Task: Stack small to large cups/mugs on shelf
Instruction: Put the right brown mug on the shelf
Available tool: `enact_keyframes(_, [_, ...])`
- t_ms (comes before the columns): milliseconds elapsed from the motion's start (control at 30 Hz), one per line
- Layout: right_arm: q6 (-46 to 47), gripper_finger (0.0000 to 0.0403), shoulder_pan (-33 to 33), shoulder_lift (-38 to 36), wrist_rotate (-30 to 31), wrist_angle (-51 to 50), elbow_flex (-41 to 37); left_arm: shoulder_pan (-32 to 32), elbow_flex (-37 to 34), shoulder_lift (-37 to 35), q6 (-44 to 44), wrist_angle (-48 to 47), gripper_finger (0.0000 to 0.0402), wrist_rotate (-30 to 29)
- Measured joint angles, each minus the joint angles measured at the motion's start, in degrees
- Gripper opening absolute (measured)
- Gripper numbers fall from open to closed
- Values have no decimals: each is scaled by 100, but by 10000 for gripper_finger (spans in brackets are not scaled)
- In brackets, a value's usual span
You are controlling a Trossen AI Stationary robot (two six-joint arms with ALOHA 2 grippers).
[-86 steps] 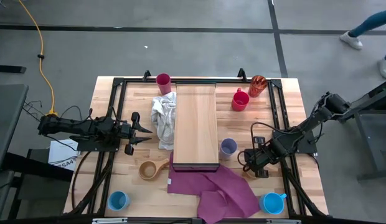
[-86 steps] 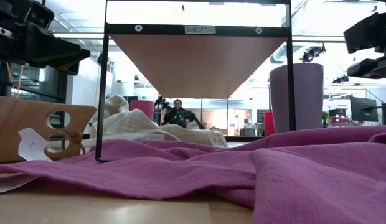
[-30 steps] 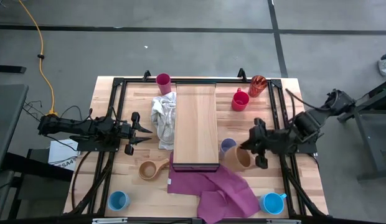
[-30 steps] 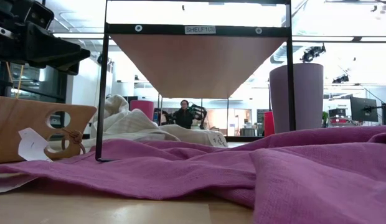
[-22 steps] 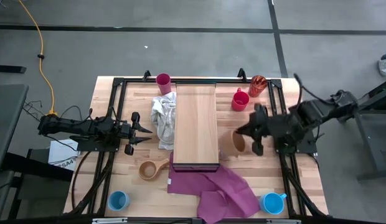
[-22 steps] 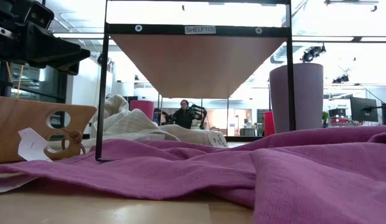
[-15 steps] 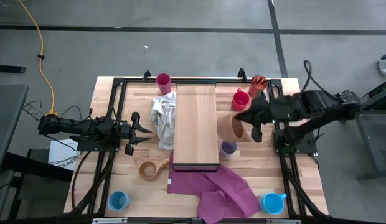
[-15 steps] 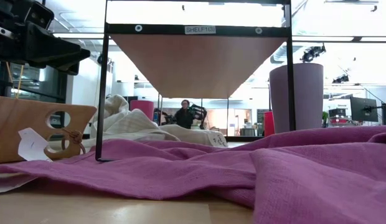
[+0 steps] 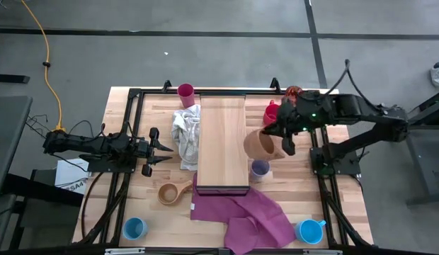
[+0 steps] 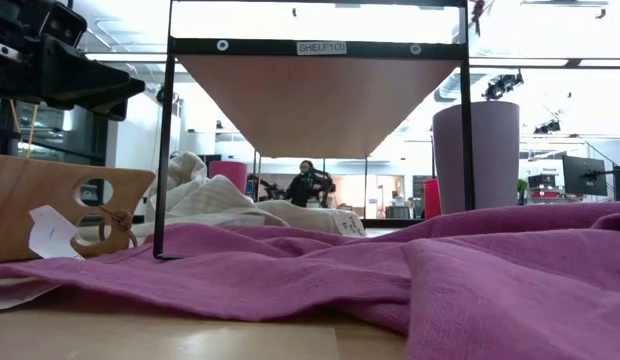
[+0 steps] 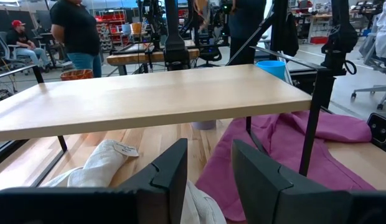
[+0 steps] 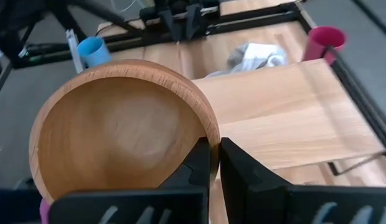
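My right gripper (image 9: 277, 134) is shut on a tan wooden cup (image 9: 258, 144), held in the air at the right edge of the light-wood shelf (image 9: 222, 142). A lavender tumbler (image 9: 260, 168) stands on the table just on its near side. The red mug (image 9: 271, 112) and orange-red tumbler (image 9: 293, 91) are partly hidden under the arm. A magenta tumbler (image 9: 185, 91) stands at the far edge, and a second wooden handled cup (image 9: 173, 191) near the shelf's near left corner. Blue mugs (image 9: 134, 228) (image 9: 309, 231) sit at the near corners. My left gripper (image 9: 163, 151) waits open at the left. My right gripper pinches the wooden cup's rim wall (image 12: 210, 138), one finger (image 12: 198, 163) inside the bowl and the other (image 12: 235, 163) outside. The fingers slant down from the table's right side. The cup is lifted clear, tipped with its mouth toward the wrist camera.
A crumpled white cloth (image 9: 184, 134) lies against the shelf's left side. A purple cloth (image 9: 244, 212) spreads from the shelf's near end toward the near edge. A dark frame (image 9: 134, 95) rims the table. People stand in the room beyond (image 11: 78, 28).
My right gripper has swung toward the table's far edge and up, carrying the wooden cup from the near side of the lavender tumbler to its far side. It has come close beside the shelf's right edge. The cup stays in the hold, clear of the table.
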Motion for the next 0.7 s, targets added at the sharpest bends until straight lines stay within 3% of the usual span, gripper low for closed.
enact_keyframes(367, [-177,0,1,282,-417,-5,93,1,0,1,0,0,111,0])
enact_keyframes(700, [-858,0,2,1390,-276,-1404,1908,1,0,0,-1,0,111,0])
